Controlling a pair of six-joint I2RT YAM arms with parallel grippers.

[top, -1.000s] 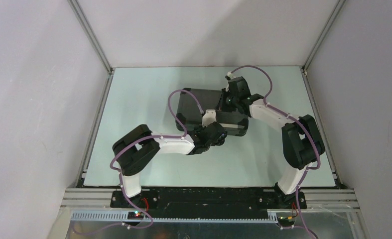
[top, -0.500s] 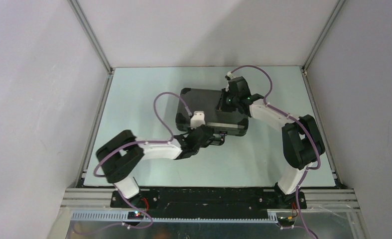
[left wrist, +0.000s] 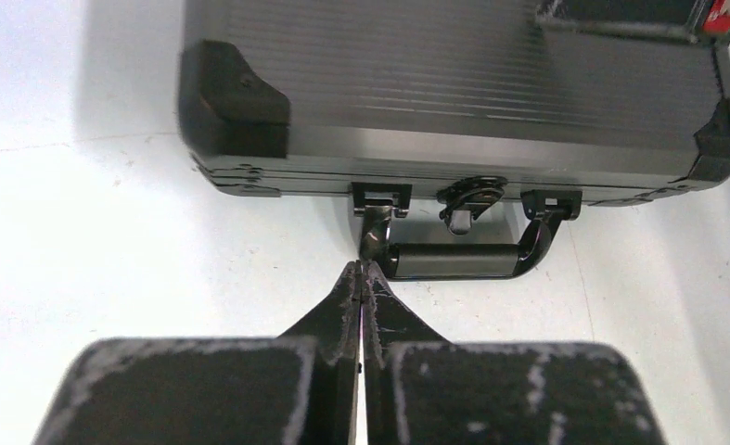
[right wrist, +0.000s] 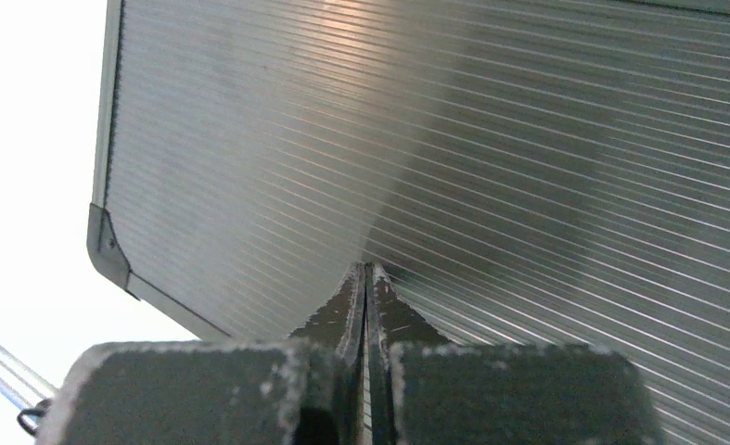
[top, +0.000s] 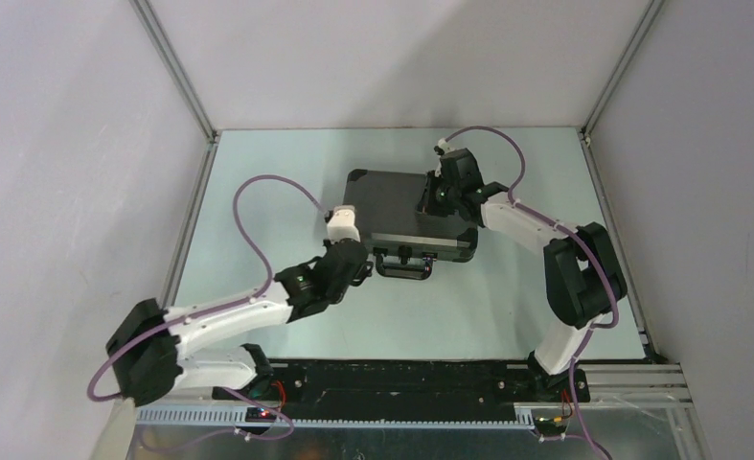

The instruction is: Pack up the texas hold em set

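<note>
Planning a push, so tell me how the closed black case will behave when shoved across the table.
The black case lies flat and low, so it would likely slide rather than tip. Its ribbed shell and capped corners look rigid, so it probably will not flex. The handle seems hinged on two brackets and may swing if caught.

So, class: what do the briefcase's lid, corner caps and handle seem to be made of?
Lid: likely brushed aluminium, ribbed with a soft sheen. Corner caps: matte black, probably plastic. Handle: glossy dark grip, plastic or metal, unclear.

Left claw (left wrist: 361,278) pinched closed; right claw (right wrist: 367,278) closed too.
</note>
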